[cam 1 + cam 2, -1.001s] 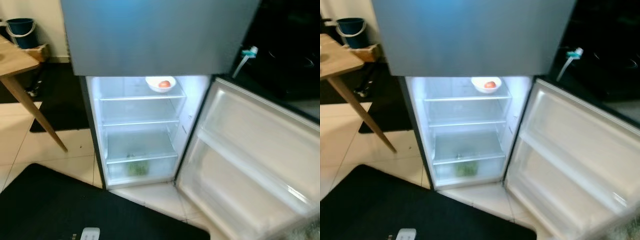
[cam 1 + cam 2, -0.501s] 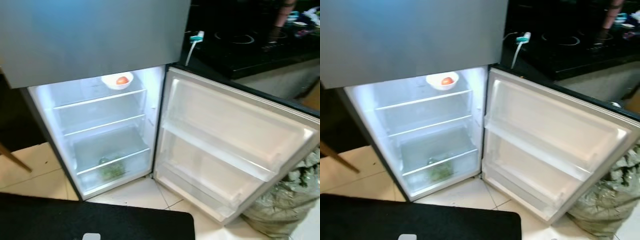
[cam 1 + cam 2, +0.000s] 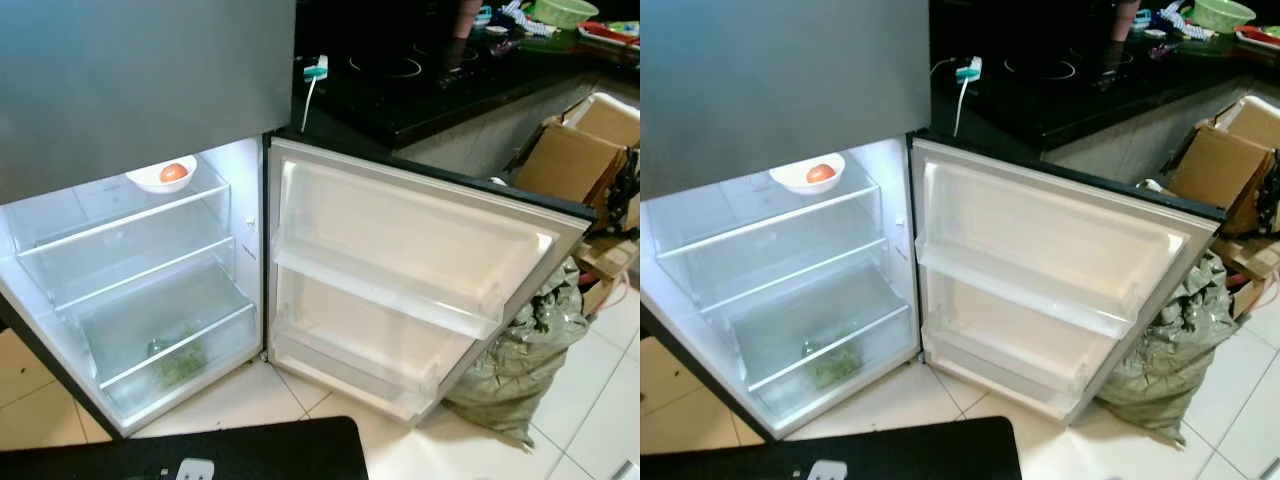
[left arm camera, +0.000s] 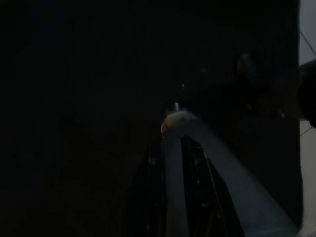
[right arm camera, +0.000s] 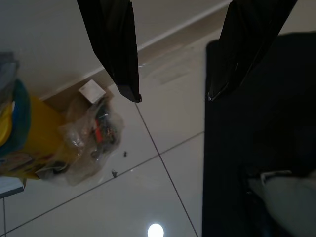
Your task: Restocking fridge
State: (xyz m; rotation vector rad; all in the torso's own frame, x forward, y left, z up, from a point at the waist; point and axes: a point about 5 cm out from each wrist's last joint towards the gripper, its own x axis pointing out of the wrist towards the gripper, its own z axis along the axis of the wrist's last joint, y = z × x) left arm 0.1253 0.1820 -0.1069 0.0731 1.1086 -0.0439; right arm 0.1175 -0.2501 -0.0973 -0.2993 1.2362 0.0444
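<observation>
The fridge (image 3: 150, 80) stands with its lower door (image 3: 400, 270) swung wide to the right. The lit compartment (image 3: 130, 270) has glass shelves. On the top shelf sits a white bowl (image 3: 160, 178) holding a red-orange fruit (image 3: 174, 172). Some greens (image 3: 180, 365) lie in the bottom drawer. The door's racks (image 3: 1020, 295) hold nothing. My right gripper (image 5: 173, 96) hangs open over pale floor tiles and the edge of a black mat (image 5: 256, 123). In the dark left wrist view, my left gripper (image 4: 173, 163) hangs idle.
A black counter (image 3: 420, 80) with a cooktop runs to the right of the fridge, a cable (image 3: 312, 85) dangling at its corner. A green sack (image 3: 520, 355) and cardboard boxes (image 3: 570, 155) crowd the floor beyond the door. The black mat (image 3: 200, 455) lies at my feet.
The camera has swung to the right: the fridge now sits at the left of the picture, and the sack and boxes have come into view. Nothing itself has moved.
</observation>
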